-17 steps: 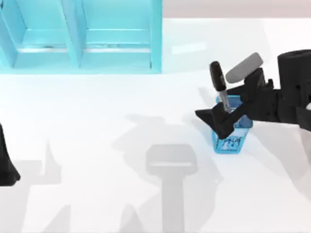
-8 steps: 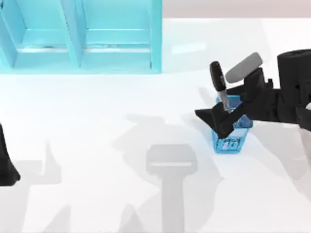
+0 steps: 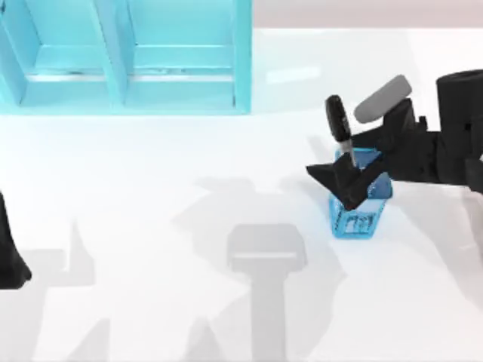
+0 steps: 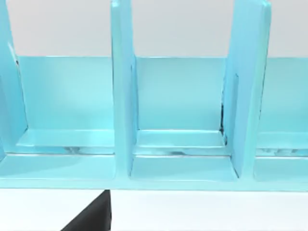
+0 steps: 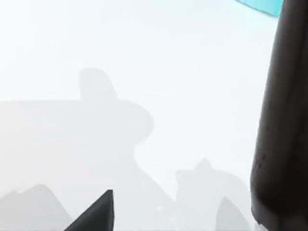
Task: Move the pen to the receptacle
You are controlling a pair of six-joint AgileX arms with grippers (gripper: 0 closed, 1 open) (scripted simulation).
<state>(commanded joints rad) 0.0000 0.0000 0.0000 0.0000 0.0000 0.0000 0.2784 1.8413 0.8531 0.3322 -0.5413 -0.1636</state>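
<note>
your pen [image 3: 341, 134] stands tilted in the blue cup [image 3: 361, 205], grey barrel down inside it and glossy black cap leaning up and away toward the far edge of the table [image 3: 151, 188]. in the right wrist view the black cap [image 5: 281, 120] rises as a dark column close to the camera. the cup sits right of the table's middle, well clear of the near edge and of the right edge. your right gripper [image 3: 349, 183] is at the cup's mouth, one finger [image 3: 332, 175] jutting past the cup's left side, the jaws set about the pen's barrel; you cannot tell from here whether they actually pinch it. left of the cup the white tabletop lies bare all the way across, crossed by grey shadows. the turquoise shelf unit [image 3: 128, 56] runs along the far edge at the left corner, its upright dividers [image 4: 122, 96] splitting it into open bays. your left arm [image 3: 11, 249] is parked at the left edge.
</note>
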